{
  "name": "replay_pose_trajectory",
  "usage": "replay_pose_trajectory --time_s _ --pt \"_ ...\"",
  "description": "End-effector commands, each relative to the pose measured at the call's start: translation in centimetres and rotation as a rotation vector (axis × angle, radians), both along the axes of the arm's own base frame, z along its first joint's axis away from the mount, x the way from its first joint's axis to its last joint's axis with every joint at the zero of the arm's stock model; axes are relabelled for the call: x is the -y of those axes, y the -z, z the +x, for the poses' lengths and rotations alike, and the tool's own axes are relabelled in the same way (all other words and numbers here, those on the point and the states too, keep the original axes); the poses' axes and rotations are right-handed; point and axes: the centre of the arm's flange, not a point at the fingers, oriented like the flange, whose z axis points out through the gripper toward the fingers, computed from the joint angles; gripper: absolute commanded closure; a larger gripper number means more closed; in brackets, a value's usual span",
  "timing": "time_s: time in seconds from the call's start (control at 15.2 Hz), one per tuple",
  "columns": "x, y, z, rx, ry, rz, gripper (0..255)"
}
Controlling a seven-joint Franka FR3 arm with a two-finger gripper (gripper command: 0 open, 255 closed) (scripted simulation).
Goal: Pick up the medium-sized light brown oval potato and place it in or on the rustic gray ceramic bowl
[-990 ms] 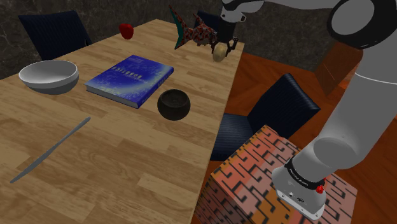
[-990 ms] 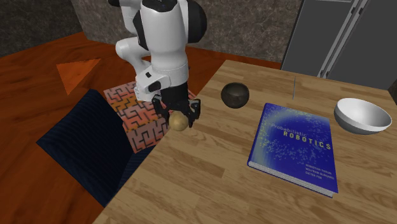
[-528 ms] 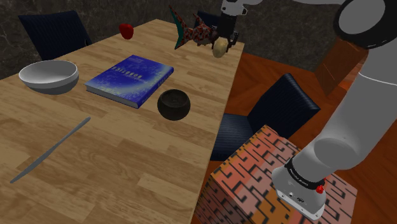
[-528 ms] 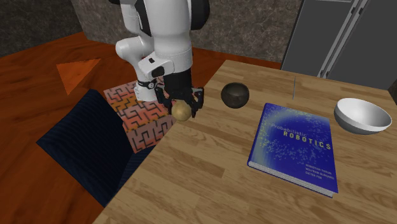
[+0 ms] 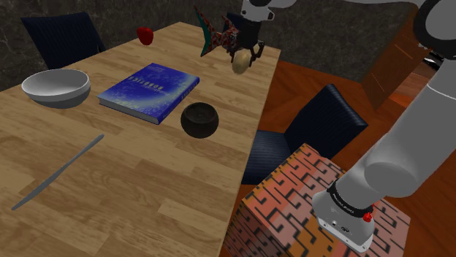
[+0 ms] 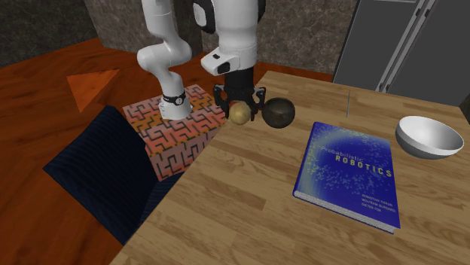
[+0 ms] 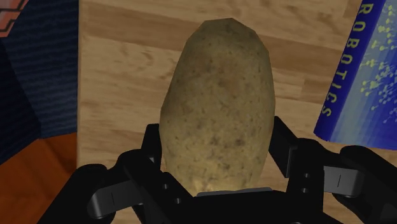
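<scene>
Potato [image 5: 240, 62] [image 6: 239, 113] [image 7: 219, 108] hangs in the air over the table [image 5: 131, 190] [image 6: 241, 218] [image 7: 121, 51], clasped in the gripper [image 5: 242, 57] [image 6: 240, 111] [image 7: 219, 175]. The black fingers [image 7: 151, 159] press on its two sides, spread only as wide as the potato, which points its long axis away from the hand. It is light brown and speckled, and oval.

In the shoulder view the potato sits above the table's far right edge, just beside a fish figure [image 5: 218, 33] and well apart from the dark bowl [image 5: 199, 120]. In the second exterior view it lies just to the left of that dark bowl [image 6: 278, 113], near the table's edge by the patterned stand [image 6: 173, 135] [image 5: 292, 204].

A blue book [image 5: 149, 91] [image 6: 352, 173] [image 7: 366, 76] lies flat between the dark bowl and a pale bowl [image 5: 56, 87] [image 6: 429, 138]. The wrist view has the book's corner beside the potato, with bare wood under it.

A knife [image 5: 58, 171] lies on the near part of the table in the shoulder view, and a small red thing [image 5: 145, 34] sits at the far end. A dark blue chair [image 5: 321, 120] [image 6: 98, 173] stands by the table's edge next to the stand.
</scene>
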Motion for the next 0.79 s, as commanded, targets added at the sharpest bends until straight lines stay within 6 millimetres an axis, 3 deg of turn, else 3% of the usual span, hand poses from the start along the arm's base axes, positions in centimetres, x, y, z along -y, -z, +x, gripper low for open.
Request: replay_pose_trajectory --time_s 0.0,0.73 --pt "-2.4 0.0 -0.7 0.000 0.002 0.000 255" --pt "-16.4 0.0 -4.5 0.000 0.002 0.000 255"
